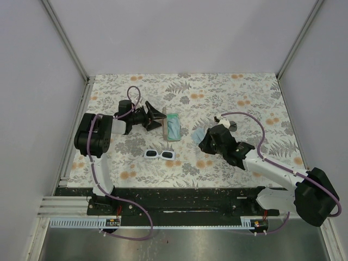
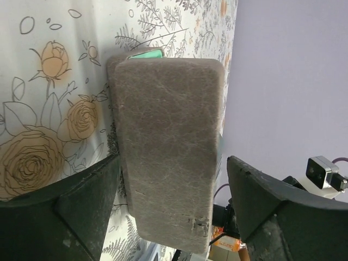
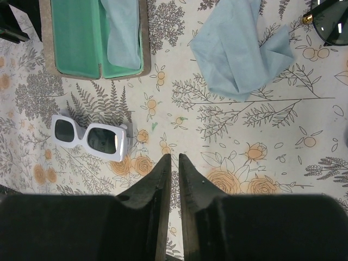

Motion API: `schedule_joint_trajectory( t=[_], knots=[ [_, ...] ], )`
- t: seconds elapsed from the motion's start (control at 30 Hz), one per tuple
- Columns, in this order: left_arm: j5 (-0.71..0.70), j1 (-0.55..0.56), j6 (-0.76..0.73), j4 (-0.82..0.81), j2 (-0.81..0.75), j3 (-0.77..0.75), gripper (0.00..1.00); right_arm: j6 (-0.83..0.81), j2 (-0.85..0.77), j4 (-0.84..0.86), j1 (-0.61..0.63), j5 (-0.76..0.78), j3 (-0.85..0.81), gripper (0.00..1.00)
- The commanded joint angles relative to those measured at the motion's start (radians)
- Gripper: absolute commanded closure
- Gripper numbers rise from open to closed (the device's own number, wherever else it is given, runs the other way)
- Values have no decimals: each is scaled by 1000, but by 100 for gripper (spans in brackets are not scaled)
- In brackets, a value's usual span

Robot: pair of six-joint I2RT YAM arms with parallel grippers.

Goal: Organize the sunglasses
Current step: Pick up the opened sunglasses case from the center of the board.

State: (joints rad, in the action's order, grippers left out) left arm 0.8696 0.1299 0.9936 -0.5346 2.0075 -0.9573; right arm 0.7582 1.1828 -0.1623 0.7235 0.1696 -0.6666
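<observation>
Right now I see the white-framed sunglasses (image 1: 159,155) lying flat on the counter (image 1: 261,92) at about 7 o'clock from the open tan case (image 1: 173,126). The dark wire-framed pair (image 3: 329,22) sits at roughly 2 o'clock from the crumpled light-blue cloth (image 3: 239,46). My left fingers (image 2: 81,212) are spread wide on either side of the case's raised lid (image 2: 163,152) without clamping it. My right fingers (image 3: 167,168) are nearly pressed together on nothing, at about 3 o'clock from the white pair.
</observation>
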Motion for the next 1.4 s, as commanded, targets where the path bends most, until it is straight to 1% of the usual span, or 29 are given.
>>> schedule_joint_trajectory(
  t=[0.0,0.2,0.37,0.47,0.53,0.7,1.0,1.03,1.07,1.13,1.17,1.2,1.27,1.37],
  knots=[
    [40,-1,11,-97,22,-3,18,7,-3,20,-4,-10,-2,81],
    [58,13,42,-134,62,-28,21,10,8,30,-2,-31,-2,82],
    [68,17,74,-183,85,-38,37,-11,27,46,-2,-68,-2,83],
    [71,17,76,-189,76,-38,44,-45,54,58,-2,-123,-11,83],
    [80,17,80,-197,63,-31,46,-68,67,58,-4,-150,-22,82],
    [95,13,45,-160,5,5,49,-65,49,50,-2,-144,2,76],
    [80,16,-15,-59,-116,46,50,-66,-8,-11,-1,-99,1,73],
    [77,16,-27,-42,-128,46,49,-65,-15,-19,-2,-90,1,69],
    [72,16,-39,-21,-134,43,45,-65,-21,-25,-1,-79,4,65],
    [59,16,-73,37,-141,42,28,-62,-31,-26,-2,-74,9,59],
    [42,16,-96,68,-144,38,17,-60,-34,-26,-1,-76,9,56],
    [28,14,-111,80,-144,40,11,-59,-38,-28,-1,-74,12,55],
    [22,11,-107,56,-130,48,2,-57,-38,-28,-2,-81,10,54],
    [42,11,-49,-27,-84,48,1,-57,-40,-26,-2,-88,7,54]
  ],
)
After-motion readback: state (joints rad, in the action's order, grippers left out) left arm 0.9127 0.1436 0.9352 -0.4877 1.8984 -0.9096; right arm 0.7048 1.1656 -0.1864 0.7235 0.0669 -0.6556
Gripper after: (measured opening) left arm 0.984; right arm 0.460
